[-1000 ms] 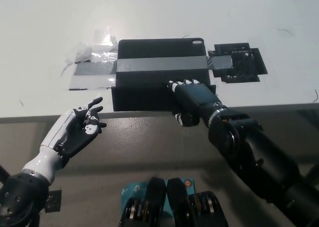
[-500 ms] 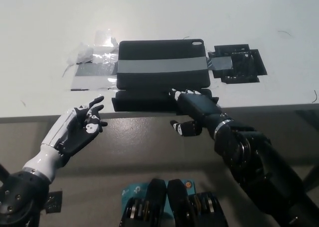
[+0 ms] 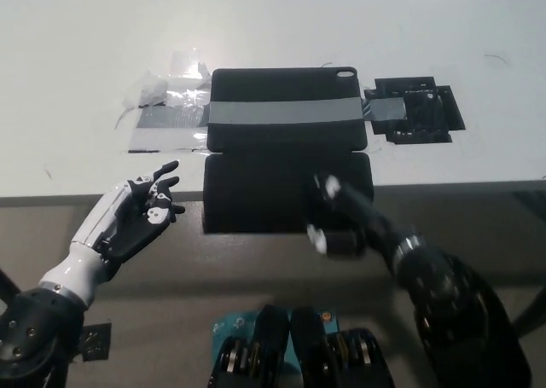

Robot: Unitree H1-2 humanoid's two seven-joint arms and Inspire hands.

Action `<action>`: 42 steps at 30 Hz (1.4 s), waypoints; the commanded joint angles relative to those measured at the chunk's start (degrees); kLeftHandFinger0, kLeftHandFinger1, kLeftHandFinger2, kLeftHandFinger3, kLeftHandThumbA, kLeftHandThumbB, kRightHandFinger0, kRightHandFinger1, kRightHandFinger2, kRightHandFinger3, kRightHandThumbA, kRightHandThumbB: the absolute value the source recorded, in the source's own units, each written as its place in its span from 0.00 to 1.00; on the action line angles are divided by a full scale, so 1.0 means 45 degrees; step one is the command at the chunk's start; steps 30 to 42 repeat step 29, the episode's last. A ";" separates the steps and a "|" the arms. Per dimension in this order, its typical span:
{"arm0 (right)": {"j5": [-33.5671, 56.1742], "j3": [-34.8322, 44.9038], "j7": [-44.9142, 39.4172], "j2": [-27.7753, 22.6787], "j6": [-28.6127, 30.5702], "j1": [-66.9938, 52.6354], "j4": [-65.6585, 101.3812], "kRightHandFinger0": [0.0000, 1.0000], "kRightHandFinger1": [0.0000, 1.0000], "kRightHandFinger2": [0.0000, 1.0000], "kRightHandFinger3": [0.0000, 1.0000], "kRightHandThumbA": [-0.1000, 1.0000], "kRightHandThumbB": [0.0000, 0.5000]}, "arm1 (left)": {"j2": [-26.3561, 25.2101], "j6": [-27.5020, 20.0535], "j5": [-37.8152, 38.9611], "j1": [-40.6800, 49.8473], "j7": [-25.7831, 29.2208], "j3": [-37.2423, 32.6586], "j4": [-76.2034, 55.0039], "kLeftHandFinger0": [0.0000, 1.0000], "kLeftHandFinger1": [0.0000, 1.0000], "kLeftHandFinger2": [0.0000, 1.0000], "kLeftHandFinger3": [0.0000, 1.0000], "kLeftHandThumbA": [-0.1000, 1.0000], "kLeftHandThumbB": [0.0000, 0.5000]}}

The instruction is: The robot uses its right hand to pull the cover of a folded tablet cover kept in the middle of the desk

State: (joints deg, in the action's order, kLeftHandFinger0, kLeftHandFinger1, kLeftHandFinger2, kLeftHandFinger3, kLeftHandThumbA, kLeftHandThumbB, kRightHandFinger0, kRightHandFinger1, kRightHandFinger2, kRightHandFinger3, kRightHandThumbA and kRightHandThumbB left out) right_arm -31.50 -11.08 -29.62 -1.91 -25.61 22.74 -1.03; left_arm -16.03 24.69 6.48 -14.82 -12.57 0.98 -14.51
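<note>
The cover (image 3: 288, 194) lies flat, overhanging the desk (image 3: 77, 55) edge, its lower right part under the open right hand (image 3: 341, 222) (blurred). The left hand (image 3: 128, 213) rests nearby, fingers spread.

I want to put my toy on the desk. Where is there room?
Bare desk lies behind the tablet cover, and at the near left corner, below the tape. The middle is crowded: the opened flap hangs over the near edge, with the right hand on it.
</note>
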 commanded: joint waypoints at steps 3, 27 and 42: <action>0.0637 0.0912 -0.1691 0.0338 -0.0292 -0.1379 0.1951 0.85 0.61 0.63 1.00 0.51 1.00 | -0.0176 -0.0239 0.0023 -0.0308 -0.0040 0.0096 -0.0105 0.73 0.94 1.00 1.00 1.00 0.55; 0.3156 0.7287 0.0196 -0.0833 0.0058 -0.0932 0.3224 0.90 0.74 0.83 1.00 0.29 0.47 | -0.0207 -0.0301 0.0098 -0.0220 -0.0123 0.0106 -0.0016 0.74 0.94 1.00 1.00 1.00 0.50; 0.3035 0.7406 0.0544 -0.1060 0.0185 -0.0899 0.2916 0.89 0.73 0.82 1.00 0.26 0.47 | -0.0205 -0.0271 0.0066 -0.0211 -0.0094 0.0106 -0.0044 0.75 0.95 1.00 1.00 1.00 0.49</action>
